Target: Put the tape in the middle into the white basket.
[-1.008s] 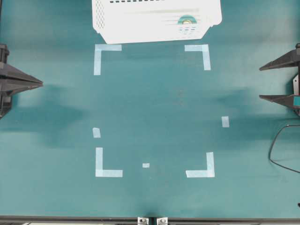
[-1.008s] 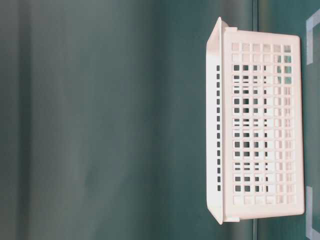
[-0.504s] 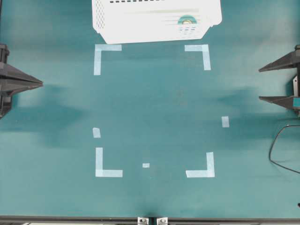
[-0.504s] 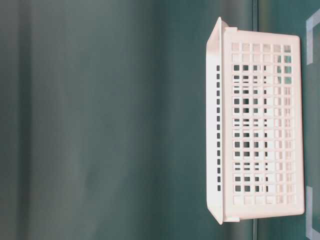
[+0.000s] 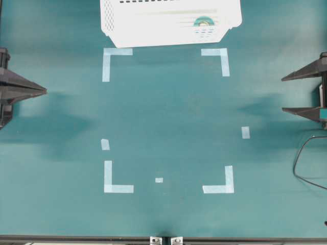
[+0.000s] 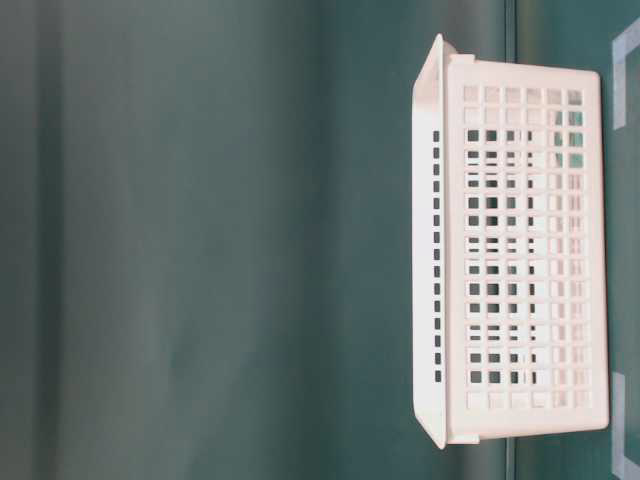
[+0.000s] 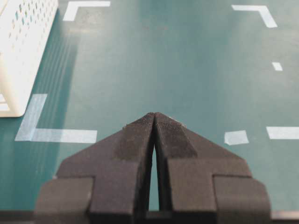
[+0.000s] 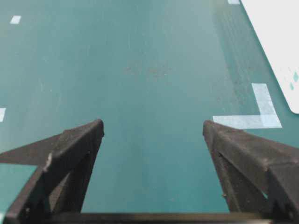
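Teal tape (image 5: pixel 203 22) — beige core — inside white basket (image 5: pixel 127 25)

white basket (image 5: pixel 153 23): cropped by top edge | tape (image 5: pixel 203 22): partly hidden

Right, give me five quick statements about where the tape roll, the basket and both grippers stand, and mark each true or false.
1. The tape lies inside the white basket. True.
2. The right gripper is shut on the tape. False: its jaws stand wide apart with nothing between them, at the right edge of the overhead view.
3. The left gripper has its fingers pressed together. True.
4. The white basket sits in the centre of the rectangle marked by the pale corner strips. False: it stands beyond the two far corner marks, at the top edge of the overhead view.
5. The tape sits toward the right end of the basket in the overhead view. True.
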